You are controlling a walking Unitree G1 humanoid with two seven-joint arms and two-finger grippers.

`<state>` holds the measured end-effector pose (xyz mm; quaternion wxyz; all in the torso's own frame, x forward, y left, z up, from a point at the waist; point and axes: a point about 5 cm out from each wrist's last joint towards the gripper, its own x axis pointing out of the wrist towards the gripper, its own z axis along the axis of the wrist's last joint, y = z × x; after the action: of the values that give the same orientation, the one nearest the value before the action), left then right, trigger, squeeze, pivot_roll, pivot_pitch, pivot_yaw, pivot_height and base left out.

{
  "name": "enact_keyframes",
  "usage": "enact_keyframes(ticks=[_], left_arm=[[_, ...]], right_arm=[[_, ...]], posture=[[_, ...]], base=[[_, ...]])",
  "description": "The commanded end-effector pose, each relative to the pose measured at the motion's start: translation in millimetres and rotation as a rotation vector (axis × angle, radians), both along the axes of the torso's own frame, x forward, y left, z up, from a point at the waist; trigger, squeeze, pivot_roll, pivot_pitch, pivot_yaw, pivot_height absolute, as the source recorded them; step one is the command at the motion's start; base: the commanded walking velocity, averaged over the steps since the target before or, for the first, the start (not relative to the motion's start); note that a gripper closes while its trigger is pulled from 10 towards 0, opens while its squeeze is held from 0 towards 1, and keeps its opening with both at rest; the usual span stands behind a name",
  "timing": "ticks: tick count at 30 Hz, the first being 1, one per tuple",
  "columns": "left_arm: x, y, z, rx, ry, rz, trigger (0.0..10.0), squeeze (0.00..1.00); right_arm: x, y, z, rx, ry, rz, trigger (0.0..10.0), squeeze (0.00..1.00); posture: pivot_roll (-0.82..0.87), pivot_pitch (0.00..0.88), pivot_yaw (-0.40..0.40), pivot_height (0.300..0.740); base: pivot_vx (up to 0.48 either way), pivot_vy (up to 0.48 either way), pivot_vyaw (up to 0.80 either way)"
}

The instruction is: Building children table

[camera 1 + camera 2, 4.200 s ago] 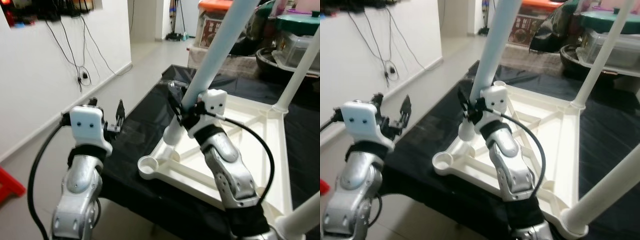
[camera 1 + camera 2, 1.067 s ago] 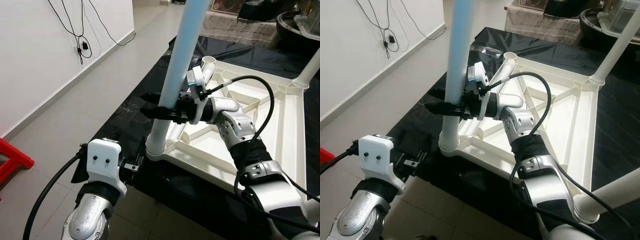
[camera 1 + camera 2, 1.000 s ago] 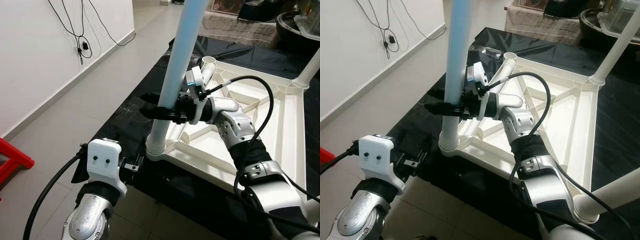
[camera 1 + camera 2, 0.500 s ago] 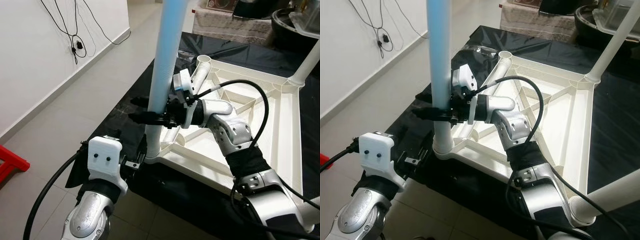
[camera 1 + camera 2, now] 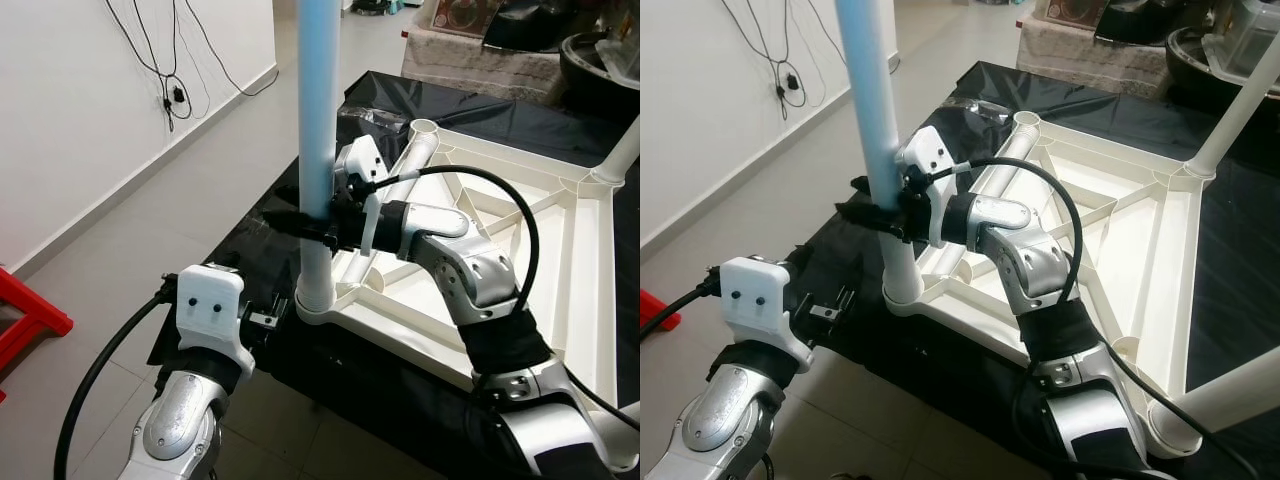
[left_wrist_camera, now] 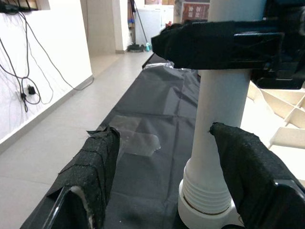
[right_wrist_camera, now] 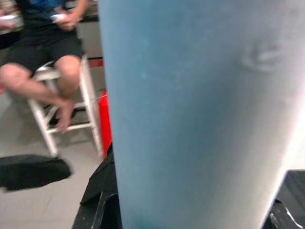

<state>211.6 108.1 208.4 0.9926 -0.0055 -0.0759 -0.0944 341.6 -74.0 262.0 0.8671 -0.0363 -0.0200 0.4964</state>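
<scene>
The white table top [image 5: 556, 300] lies upside down on a black-covered surface. A pale blue-white leg [image 5: 318, 150] stands upright in its near-left corner socket [image 5: 317, 303]. My right gripper [image 5: 300, 225] is shut on this leg a little above the socket. Low by the near edge, my left gripper [image 5: 262, 318] is open. In the left wrist view its fingers [image 6: 97, 167] stand wide apart, with the leg's ribbed base [image 6: 209, 200] just ahead of them. Another leg [image 5: 622, 160] stands at the far right corner, one more leg [image 5: 1230, 380] at the near right. The far-left socket [image 5: 424, 128] is open.
A white wall with hanging cables [image 5: 170, 70] runs along the left above tiled floor. A red stool [image 5: 25, 320] stands at the lower left. Boxes and bins [image 5: 480, 20] crowd the back. A person sits on a white stool [image 7: 47, 109] in the right wrist view.
The leg has swung from a rightward lean to upright in the near-left socket, with my right gripper still shut on it. The camera shifted slightly. My left arm has moved lower.
</scene>
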Motion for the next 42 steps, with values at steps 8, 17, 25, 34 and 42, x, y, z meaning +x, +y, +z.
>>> enact_keyframes(ticks=[8,17,25,34,42], left_arm=[[4.2,2.6,-0.9,0.013,-0.015,0.013,10.0,0.0],[9.3,3.8,0.2,0.02,-0.03,0.007,10.0,0.0],[10.9,4.9,0.9,0.025,-0.038,0.005,10.0,0.0],[12.8,6.4,1.6,0.03,-0.044,0.003,10.0,0.0],[12.9,5.7,0.1,0.03,-0.046,0.002,10.0,0.0]], right_arm=[[0.2,-23.8,-50.7,-0.007,0.207,-0.406,10.0,0.0],[-15.7,-26.4,-54.1,0.048,0.134,-0.501,10.0,0.0],[-26.2,-30.9,-50.5,0.067,0.002,-0.746,10.0,0.0],[-38.9,-32.2,-49.8,-0.001,-0.128,-0.982,10.0,0.0],[-36.3,-39.5,-60.6,-0.089,-0.014,-1.215,10.0,0.0]], posture=[[0.09,0.146,-0.035,0.74],[0.08,0.141,-0.024,0.74],[0.09,0.143,-0.02,0.74],[0.09,0.144,-0.021,0.74],[0.09,0.124,-0.021,0.74]], base=[[0.0,0.0,0.0],[0.0,0.0,0.0],[0.0,0.0,0.0],[0.0,0.0,0.0],[0.0,0.0,0.0]])
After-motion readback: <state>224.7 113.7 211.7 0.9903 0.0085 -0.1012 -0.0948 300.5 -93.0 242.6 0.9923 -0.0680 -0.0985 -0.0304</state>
